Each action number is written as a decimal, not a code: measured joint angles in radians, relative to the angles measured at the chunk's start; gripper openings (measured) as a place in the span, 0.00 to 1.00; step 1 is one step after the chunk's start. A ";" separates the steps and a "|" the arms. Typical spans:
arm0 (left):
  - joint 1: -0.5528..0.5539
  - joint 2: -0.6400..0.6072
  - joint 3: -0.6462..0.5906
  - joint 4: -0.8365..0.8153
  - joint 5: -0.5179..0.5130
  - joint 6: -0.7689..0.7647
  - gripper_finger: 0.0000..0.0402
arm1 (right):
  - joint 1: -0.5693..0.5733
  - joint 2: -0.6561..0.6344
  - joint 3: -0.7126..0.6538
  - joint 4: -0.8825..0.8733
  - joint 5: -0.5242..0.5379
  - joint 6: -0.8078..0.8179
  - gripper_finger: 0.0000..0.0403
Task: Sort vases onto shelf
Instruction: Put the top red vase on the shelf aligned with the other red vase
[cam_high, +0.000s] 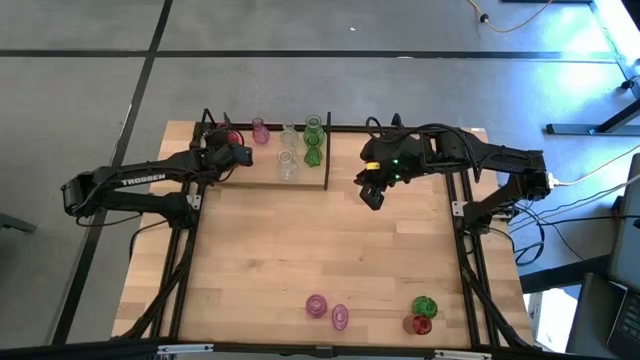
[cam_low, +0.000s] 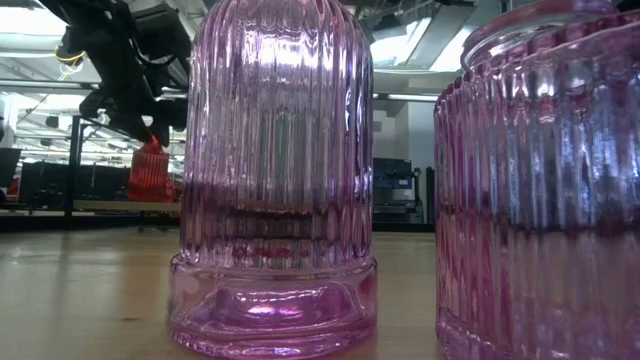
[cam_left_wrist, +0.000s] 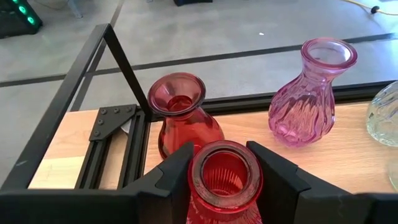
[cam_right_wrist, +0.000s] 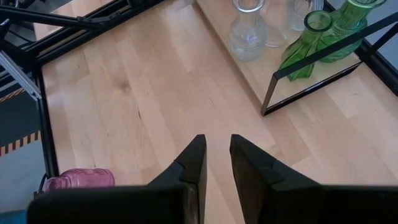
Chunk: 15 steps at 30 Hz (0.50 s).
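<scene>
The shelf stands at the table's far edge, left of the middle. On it are a red vase, a pink vase, two clear vases and two green vases. At the shelf's left end my left gripper is part open around a second, ribbed red vase. My right gripper hangs over bare table to the right of the shelf, slightly open with nothing between its fingers. My left gripper is around the ribbed red vase at its upper part, just below the rim, one finger on each side. The fingers slant down from the table's left and near side. The vase stays upright, mouth up; whether its base rests on the shelf cannot be told.
Near the table's front edge stand two pink vases, a green vase and a red one. The shelf's black rods frame its corner beside the ribbed red vase. Open tabletop lies between the shelf and the front vases.
</scene>
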 joint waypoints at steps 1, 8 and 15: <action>0.000 0.000 0.000 -0.003 0.002 -0.001 0.34 | 0.000 0.000 0.000 0.000 0.000 0.000 0.15; -0.001 -0.023 -0.001 -0.011 0.005 -0.003 0.34 | 0.000 0.000 0.000 0.000 0.000 0.000 0.15; 0.007 -0.068 -0.003 -0.012 0.021 -0.009 0.37 | 0.000 0.000 0.000 0.000 -0.019 0.000 0.15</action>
